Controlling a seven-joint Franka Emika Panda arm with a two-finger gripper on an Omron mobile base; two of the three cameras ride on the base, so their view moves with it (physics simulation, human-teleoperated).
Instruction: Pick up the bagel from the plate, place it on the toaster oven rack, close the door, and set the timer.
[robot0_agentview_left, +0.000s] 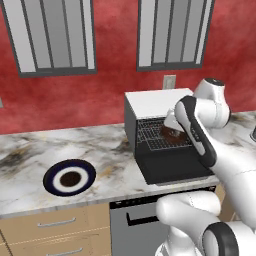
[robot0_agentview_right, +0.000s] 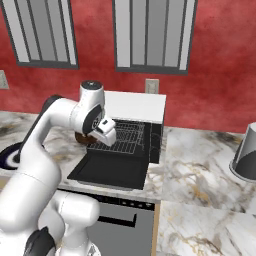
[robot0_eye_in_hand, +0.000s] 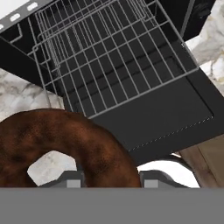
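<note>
The dark brown bagel (robot0_eye_in_hand: 65, 140) hangs in my gripper (robot0_eye_in_hand: 111, 180), which is shut on one side of its ring. It is held in front of the open toaster oven (robot0_agentview_left: 155, 102), well higher than the wire rack (robot0_eye_in_hand: 113, 57) and over the lowered black door (robot0_eye_in_hand: 166, 118). From the left base the bagel (robot0_agentview_left: 170, 133) shows at the gripper (robot0_agentview_left: 171, 129), against the rack (robot0_agentview_left: 152, 135). From the right base the bagel (robot0_agentview_right: 85, 139) peeks out at the left of the hand, near the rack (robot0_agentview_right: 122, 137). The plate (robot0_agentview_left: 52, 175) lies bare on the counter, left of the oven.
The open door (robot0_agentview_left: 172, 167) ends just short of the counter's front edge above a dishwasher (robot0_agentview_left: 135, 220). A grey upturned container (robot0_agentview_right: 245, 152) stands on the counter at far right. A wall outlet (robot0_agentview_left: 169, 81) sits behind the oven. My own arm crosses in front of the oven's right side.
</note>
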